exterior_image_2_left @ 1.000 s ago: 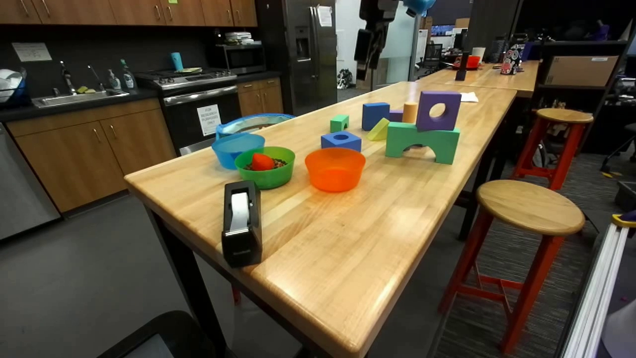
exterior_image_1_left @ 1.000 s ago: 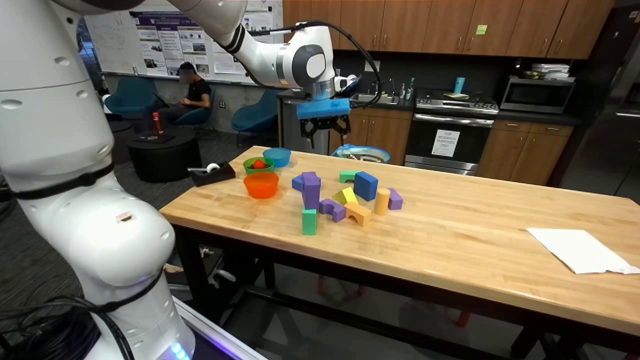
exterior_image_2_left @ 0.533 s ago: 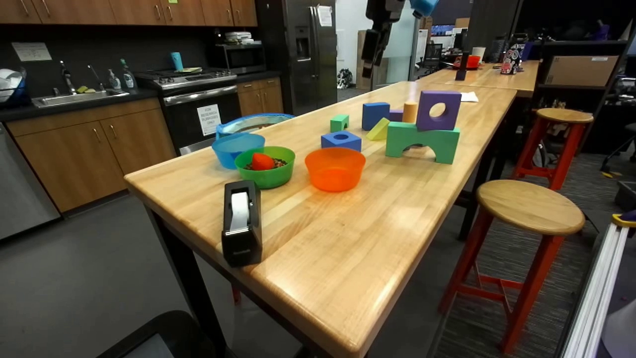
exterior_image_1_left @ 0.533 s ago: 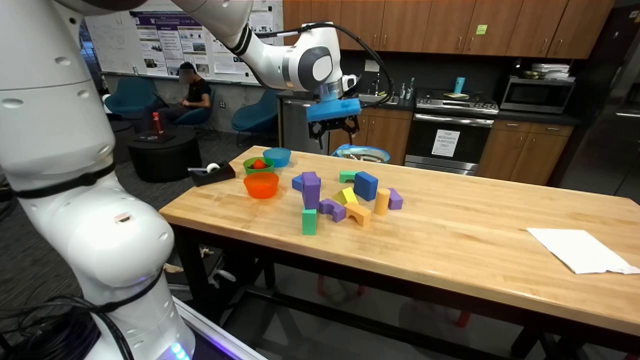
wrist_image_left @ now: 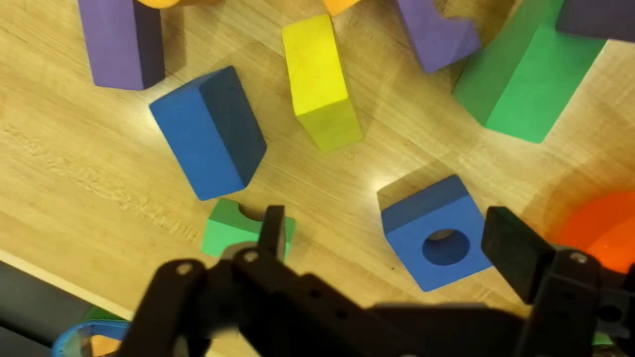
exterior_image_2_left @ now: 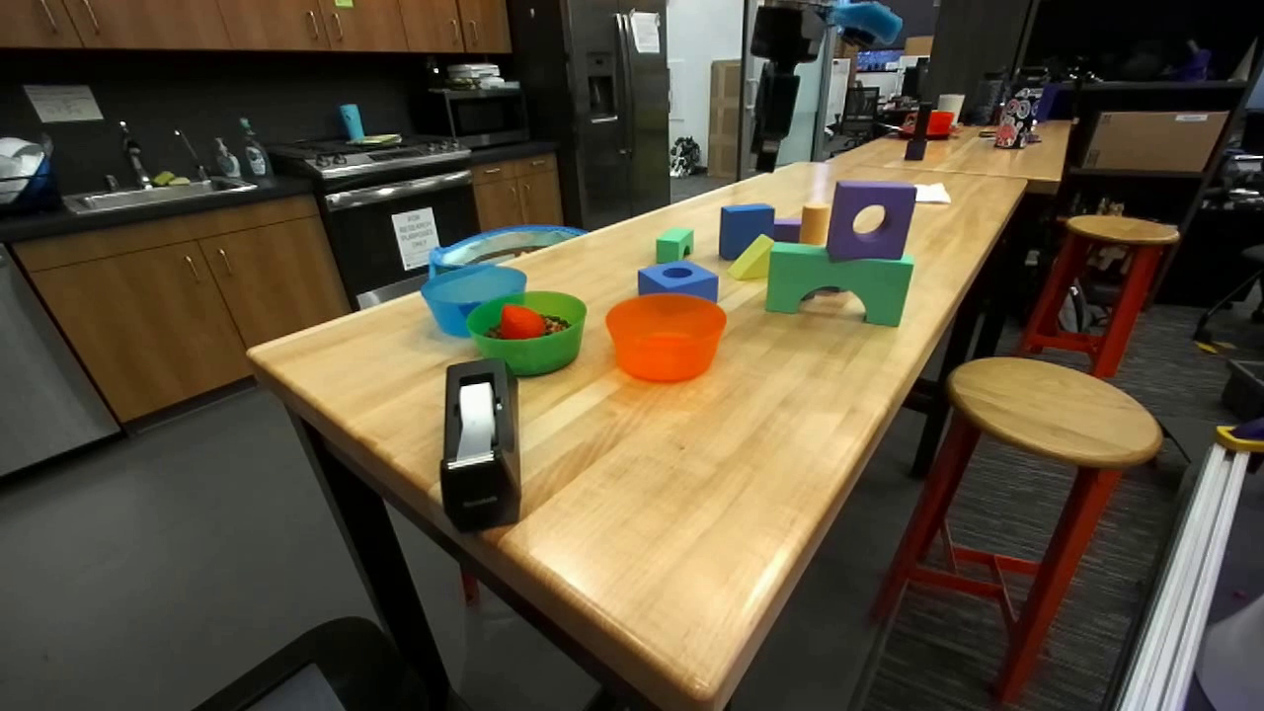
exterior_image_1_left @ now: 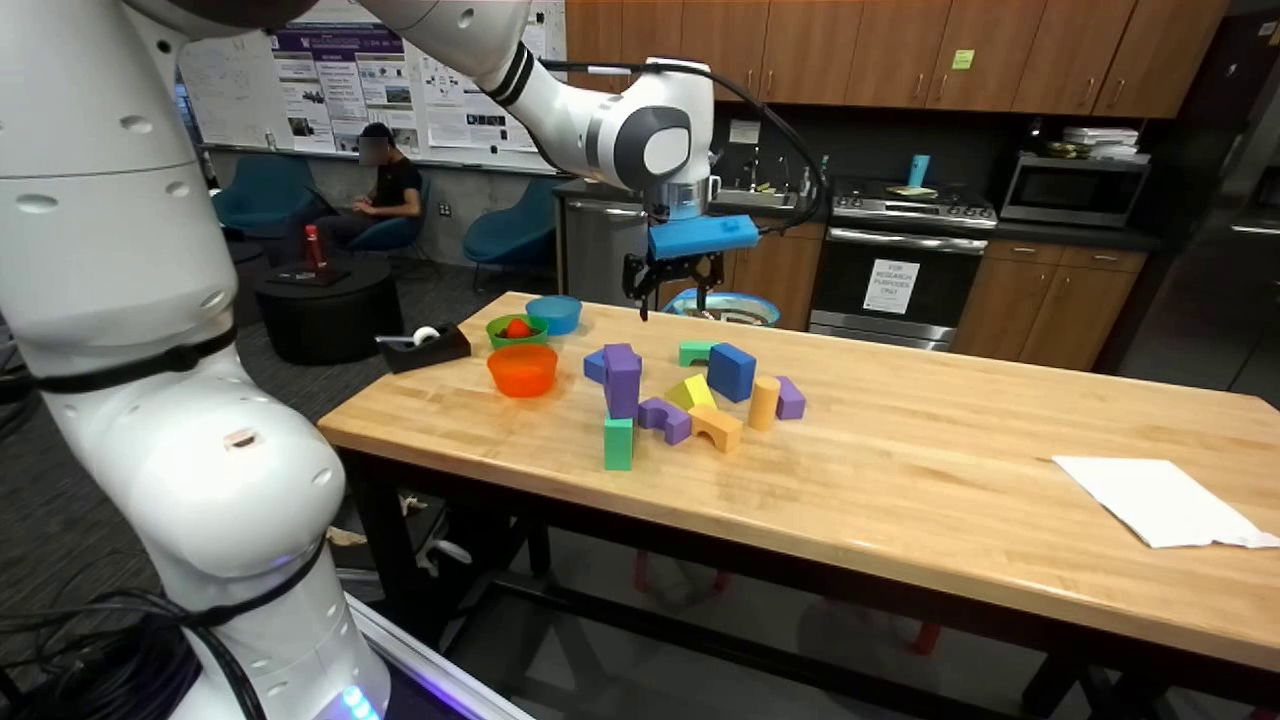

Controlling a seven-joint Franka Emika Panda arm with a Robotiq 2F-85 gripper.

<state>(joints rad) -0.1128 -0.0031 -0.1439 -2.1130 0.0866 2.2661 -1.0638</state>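
Note:
My gripper is open and empty above the table. It also shows in both exterior views, hanging over the table's far side. In the wrist view, a blue block with a round hole lies below, between the fingers and nearer the right one. A small green arch is partly behind the left finger. A blue block, a yellow block and a purple block lie beyond. A purple block with a hole stands on a large green arch.
An orange bowl, a green bowl with a red item, and a blue bowl stand near the table's end. A tape dispenser is at the corner. An orange cylinder, orange arch and white sheet also show.
My gripper has moved to the right and slightly lower in both exterior views. It stays open. The blocks and bowls have not moved.

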